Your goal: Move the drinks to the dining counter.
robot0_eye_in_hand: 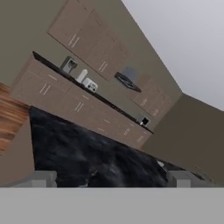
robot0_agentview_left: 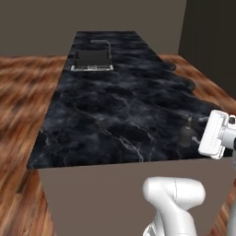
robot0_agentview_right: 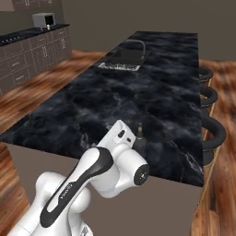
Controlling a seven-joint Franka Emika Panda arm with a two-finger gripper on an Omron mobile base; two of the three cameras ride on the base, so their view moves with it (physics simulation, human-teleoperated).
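The jaws (robot0_eye_in_hand: 111,178) are held wide apart, and nothing is gripped between them. The dark bottle (robot0_agentview_left: 186,134) is seen standing upright on the black marble counter (robot0_agentview_left: 115,106), just beside the hand, at about nine o'clock from it in the left base view. The bottle's long side is pointed straight up. At twelve o'clock a sink (robot0_agentview_left: 92,60) is set in the counter. Stools (robot0_agentview_right: 213,131) are lined up at three o'clock, over a wooden floor (robot0_agentview_left: 20,92).
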